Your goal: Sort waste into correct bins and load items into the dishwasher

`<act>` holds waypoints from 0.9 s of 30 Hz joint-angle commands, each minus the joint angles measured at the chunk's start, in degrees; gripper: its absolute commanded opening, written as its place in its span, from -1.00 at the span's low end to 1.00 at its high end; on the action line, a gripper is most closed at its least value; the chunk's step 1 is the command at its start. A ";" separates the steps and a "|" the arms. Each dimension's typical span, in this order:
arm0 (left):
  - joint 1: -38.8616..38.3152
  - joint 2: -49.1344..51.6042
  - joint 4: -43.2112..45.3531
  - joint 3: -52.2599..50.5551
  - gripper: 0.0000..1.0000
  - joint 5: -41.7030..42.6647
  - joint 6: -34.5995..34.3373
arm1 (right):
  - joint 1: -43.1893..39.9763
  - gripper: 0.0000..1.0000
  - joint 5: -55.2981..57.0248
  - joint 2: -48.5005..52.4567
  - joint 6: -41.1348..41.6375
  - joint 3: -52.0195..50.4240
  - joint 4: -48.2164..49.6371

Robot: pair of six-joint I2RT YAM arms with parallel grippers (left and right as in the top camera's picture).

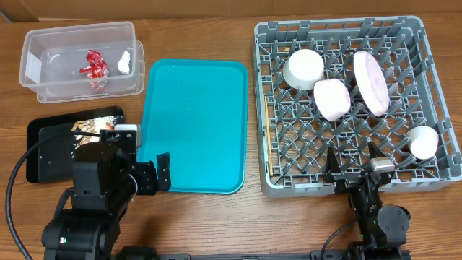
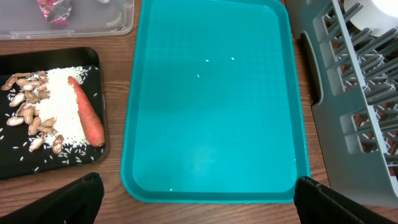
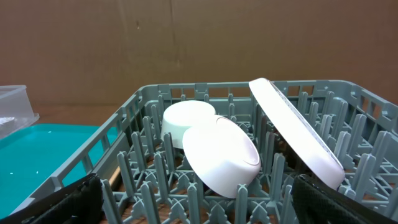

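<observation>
I judge task finished: tray (image 2: pixel 211 124) before left gripper (image 1: pixel 154 173) cleared, bowls (image 1: pixel 303 67) and plate (image 1: pixel 370 81) in rack (image 1: pixel 433 180) before right gripper (image 1: pixel 354 167). Both wide, empty. Next: final check only.

Black arms (image 1: pixel 90 177), black cable (image 1: pixel 9 195)

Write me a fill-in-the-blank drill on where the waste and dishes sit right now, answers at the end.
1. The black tray holds nut shells and an orange ____.
2. The clear tub holds a white wrapper and a shiny ____ one.
3. In the grey rack sit a plate, a cup and ____ bowls.
4. The left gripper and right gripper both have their jaws ____.

Missing words: carrot; red; two; open.
</observation>
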 commanded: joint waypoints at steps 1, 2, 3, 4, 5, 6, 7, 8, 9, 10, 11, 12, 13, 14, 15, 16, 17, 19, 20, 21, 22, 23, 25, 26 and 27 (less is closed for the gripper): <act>0.28 -0.31 0.04 -0.39 0.99 -0.81 -0.55 | -0.11 1.00 -0.37 -0.57 -0.42 -0.59 0.22; 0.28 -0.31 0.04 -0.39 1.00 -0.79 -0.55 | -0.11 1.00 -0.37 -0.57 -0.42 -0.59 0.22; 0.28 -0.28 0.04 -0.39 1.00 -0.81 -0.55 | -0.11 1.00 -0.37 -0.57 -0.42 -0.59 0.22; 0.28 -0.28 0.04 -0.39 0.99 -0.83 -0.55 | -0.11 1.00 -0.35 -0.57 -0.42 -0.59 0.22; 0.28 -0.28 0.04 -0.39 1.00 -0.81 -0.55 | -0.11 1.00 -0.37 -0.57 -0.42 -0.59 0.22; 0.28 -0.28 0.02 -0.39 1.00 -0.81 -0.55 | -0.11 1.00 -0.37 -0.57 -0.42 -0.59 0.22; 0.28 -0.28 0.04 -0.39 1.00 -0.81 -0.55 | -0.11 1.00 -0.37 -0.57 -0.42 -0.59 0.22; 0.28 -0.28 0.04 -0.39 0.99 -0.81 -0.55 | -0.11 1.00 -0.37 -0.57 -0.42 -0.59 0.22; 0.28 -0.28 0.02 -0.39 1.00 -0.81 -0.55 | -0.11 1.00 -0.37 -0.57 -0.42 -0.59 0.22; 0.28 -0.28 0.04 -0.39 0.99 -0.81 -0.55 | -0.11 1.00 -0.37 -0.57 -0.42 -0.59 0.22; 0.28 -0.28 0.02 -0.39 1.00 -0.81 -0.55 | -0.11 1.00 -0.37 -0.57 -0.42 -0.59 0.22; 0.28 -0.28 0.04 -0.39 1.00 -0.81 -0.55 | -0.11 1.00 -0.37 -0.57 -0.42 -0.59 0.22; 0.28 -0.31 0.04 -0.46 1.00 -0.81 -0.55 | -0.11 1.00 -0.37 -0.57 -0.42 -0.59 0.22; 0.24 -0.59 0.02 -0.72 1.00 -0.83 -0.55 | -0.11 1.00 -0.37 -0.57 -0.42 -0.59 0.22; 0.28 -0.90 0.04 -0.83 1.00 -0.83 -0.55 | -0.11 1.00 -0.37 -0.57 -0.42 -0.59 0.22; 0.35 -1.29 0.04 -1.03 0.99 -0.83 -0.52 | -0.11 1.00 -0.37 -0.57 -0.42 -0.59 0.22; 0.35 -2.25 -0.33 -1.62 1.00 -1.64 0.20 | -0.11 1.00 -0.37 -0.57 -0.42 -0.59 0.22; 0.35 -5.55 1.07 -4.44 1.00 -3.72 0.52 | -0.11 1.00 -0.37 -0.57 -0.42 -0.59 0.22; 0.35 -7.23 2.23 -6.27 0.99 -4.11 0.52 | -0.11 1.00 -0.37 -0.57 -0.42 -0.59 0.22; 0.35 -9.49 4.15 -9.14 1.00 -4.22 0.55 | -0.11 1.00 -0.37 -0.57 -0.42 -0.59 0.22; 0.35 -11.61 6.25 -12.04 1.00 -4.17 0.52 | -0.11 1.00 -0.37 -0.57 -0.42 -0.59 0.22; 0.33 -14.29 9.42 -15.85 1.00 -4.13 0.50 | -0.11 1.00 -0.37 -0.57 -0.42 -0.59 0.22; 0.33 -19.50 16.63 -23.06 1.00 -3.74 0.48 | -0.11 1.00 -0.37 -0.57 -0.42 -0.59 0.22; 0.33 -22.36 20.90 -26.82 0.99 -3.58 0.48 | -0.11 1.00 -0.37 -0.57 -0.42 -0.59 0.22; 0.33 -25.99 26.47 -31.47 1.00 -3.56 0.48 | -0.11 1.00 -0.37 -0.57 -0.42 -0.59 0.22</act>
